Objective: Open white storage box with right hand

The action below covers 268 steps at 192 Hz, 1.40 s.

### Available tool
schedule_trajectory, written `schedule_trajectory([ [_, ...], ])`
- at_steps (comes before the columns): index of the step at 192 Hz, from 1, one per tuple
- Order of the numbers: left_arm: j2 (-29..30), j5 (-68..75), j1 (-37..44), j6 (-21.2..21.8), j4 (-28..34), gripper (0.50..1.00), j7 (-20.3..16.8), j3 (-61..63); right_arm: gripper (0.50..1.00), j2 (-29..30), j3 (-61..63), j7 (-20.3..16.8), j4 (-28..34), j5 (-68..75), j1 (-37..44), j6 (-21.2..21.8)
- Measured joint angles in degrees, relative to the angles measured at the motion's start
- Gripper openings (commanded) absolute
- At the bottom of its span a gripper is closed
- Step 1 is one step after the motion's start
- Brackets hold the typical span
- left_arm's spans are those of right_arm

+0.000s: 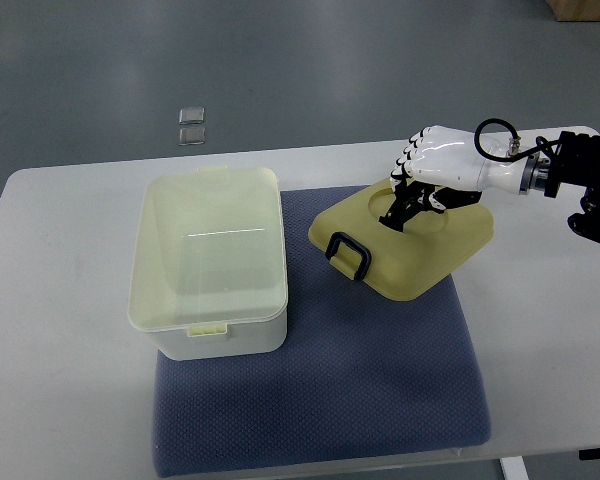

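The box (208,262) is sitting open on the left part of a blue mat (380,400), its near end overhanging nothing visible and its far end reaching past the mat's far edge. It is white and rectangular, with a pale yellowish rim and a small latch tab on the near side. Its inside is showing empty. The lid (405,240) is held by the right hand off the box just to its right, turned at an angle above the mat, pale yellow with a black handle (347,254) facing upward.
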Motion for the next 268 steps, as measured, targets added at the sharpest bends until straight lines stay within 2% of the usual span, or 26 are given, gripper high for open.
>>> schedule_trajectory([
  [34, 0.00, 0.00, 0.00, 0.00, 0.00, 1.000, 0.00, 0.00, 0.500, 1.81, 0.00, 0.00, 0.25, 0.00, -0.56, -0.37],
  [35, 0.00, 0.00, 0.00, 0.00, 0.00, 1.000, 0.00, 0.00, 0.527, 1.85, 0.00, 0.00, 0.25, 0.00, -0.59, -0.39],
  [36, 0.00, 0.00, 0.00, 0.00, 0.00, 1.000, 0.00, 0.00, 0.527, 1.89, 0.00, 0.00, 0.26, 0.00, -0.61, -0.40],
  [37, 0.00, 0.00, 0.00, 0.00, 0.00, 1.000, 0.00, 0.00, 0.563, 1.92, 0.00, 0.00, 0.26, 0.00, -0.63, -0.41],
  [38, 0.00, 0.00, 0.00, 0.00, 0.00, 1.000, 0.00, 0.00, 0.564, 1.96, 0.00, 0.00, 0.27, 0.00, -0.65, -0.42],
  [39, 0.00, 0.00, 0.00, 0.00, 0.00, 1.000, 0.00, 0.00, 0.606, 1.99, 0.00, 0.00, 0.28, 0.00, -0.67, -0.44],
  [40, 0.00, 0.00, 0.00, 0.00, 0.00, 1.000, 0.00, 0.00, 0.607, 2.02, 0.00, 0.00, 0.28, 0.00, -0.69, -0.46],
  [41, 0.00, 0.00, 0.00, 0.00, 0.00, 1.000, 0.00, 0.00, 0.653, 2.06, 0.00, 0.00, 0.29, 0.00, -0.72, -0.48],
  [42, 0.00, 0.00, 0.00, 0.00, 0.00, 1.000, 0.00, 0.00, 0.654, 2.09, 0.00, 0.00, 0.31, 0.00, -0.74, -0.50],
  [43, 0.00, 0.00, 0.00, 0.00, 0.00, 1.000, 0.00, 0.00, 0.696, 2.12, 0.00, 0.00, 0.32, 0.00, -0.77, -0.52],
  [44, 0.00, 0.00, 0.00, 0.00, 0.00, 1.000, 0.00, 0.00, 0.697, 2.15, 0.00, 0.00, 0.33, 0.00, -0.80, -0.54],
  [45, 0.00, 0.00, 0.00, 0.00, 0.00, 1.000, 0.00, 0.00, 0.745, 2.18, 0.00, 0.00, 0.35, 0.00, -0.83, -0.57],
  [46, 0.00, 0.00, 0.00, 0.00, 0.00, 1.000, 0.00, 0.00, 0.746, 2.21, 0.01, 0.00, 0.36, 0.00, -0.87, -0.60],
  [47, 0.00, 0.00, 0.00, 0.00, 0.00, 1.000, 0.00, 0.00, 0.786, 2.24, 0.01, 0.00, 0.38, 0.00, -0.91, -0.64],
  [48, 0.00, 0.00, 0.00, 0.00, 0.00, 1.000, 0.00, 0.00, 0.787, 2.27, 0.01, 0.00, 0.41, 0.00, -0.96, -0.67],
  [49, 0.00, 0.00, 0.00, 0.00, 0.00, 1.000, 0.00, 0.00, 0.819, 2.31, 0.02, 0.00, 0.43, 0.00, -1.00, -0.71],
  [50, 0.00, 0.00, 0.00, 0.00, 0.00, 1.000, 0.00, 0.00, 0.819, 2.34, 0.03, -0.01, 0.45, 0.00, -1.05, -0.75],
  [51, 0.00, 0.00, 0.00, 0.00, 0.00, 1.000, 0.00, 0.00, 0.842, 2.38, 0.03, -0.01, 0.48, 0.00, -1.10, -0.80],
  [57, 0.00, 0.00, 0.00, 0.00, 0.00, 1.000, 0.00, 0.00, 0.887, 2.64, 0.08, 0.00, 0.69, 0.04, -1.48, -1.17],
  [72, 0.00, 0.00, 0.00, 0.00, 0.00, 1.000, 0.00, 0.00, 0.926, 3.17, 0.18, 0.00, 0.99, 0.40, -2.12, -2.34],
  [129, 0.00, 0.00, 0.00, 0.01, 0.00, 1.000, 0.00, 0.00, 0.932, 3.20, 0.18, 0.00, 4.81, 0.61, -2.81, -3.50],
  [149, 0.00, 0.00, 0.00, 0.01, 0.00, 1.000, 0.00, 0.00, 0.932, 2.69, 0.17, 0.00, 5.12, 0.75, -2.39, -2.01],
  [156, 0.00, 0.00, 0.00, 0.01, 0.00, 1.000, 0.00, 0.00, 0.932, 2.32, 0.14, 0.00, 5.13, 0.79, -2.16, -0.64],
  [193, 0.00, 0.00, 0.00, 0.01, 0.00, 1.000, 0.00, 0.00, 0.932, -0.54, 0.61, -0.01, 5.19, 1.02, 0.19, 12.18],
  [232, 0.00, 0.00, 0.00, 0.02, 0.00, 1.000, 0.00, 0.00, 0.932, -3.52, 3.22, -0.01, 5.23, 3.93, 2.94, 18.33],
  [268, 0.00, 0.00, 0.00, 0.03, 0.00, 1.000, 0.00, 0.00, 0.934, -6.01, 8.39, -0.02, 4.90, 12.93, 3.13, 27.21],
])
